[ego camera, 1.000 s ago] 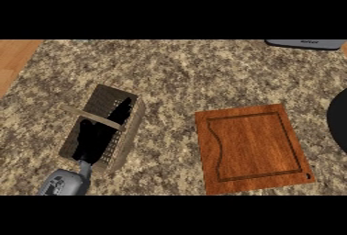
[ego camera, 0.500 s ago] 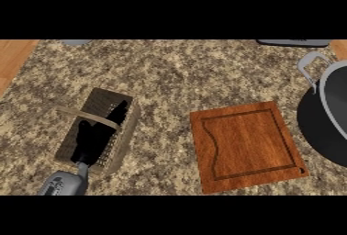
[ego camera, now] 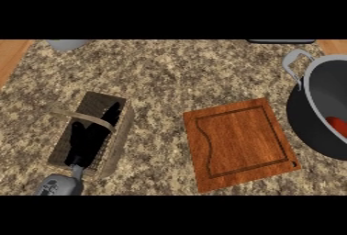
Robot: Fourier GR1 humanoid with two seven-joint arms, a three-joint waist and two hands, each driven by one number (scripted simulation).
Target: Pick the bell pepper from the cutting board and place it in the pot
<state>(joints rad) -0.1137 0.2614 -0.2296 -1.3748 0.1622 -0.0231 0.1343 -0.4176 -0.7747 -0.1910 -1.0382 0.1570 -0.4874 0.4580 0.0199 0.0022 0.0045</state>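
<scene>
Since the earlier frame, our view is swinging right, bringing the dark round metal pot (ego camera: 324, 114) further in. A red bell pepper (ego camera: 337, 125) is lying inside it, the reddish-brown wooden cutting board (ego camera: 239, 142) bare. Our left robot hand (ego camera: 86, 148) is hanging dark over the woven basket (ego camera: 120, 137), its fingers unreadable and risking a snag; the right is out of sight.

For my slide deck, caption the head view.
Bare cutting board beside pot holding red pepper; left hand over basket.
</scene>
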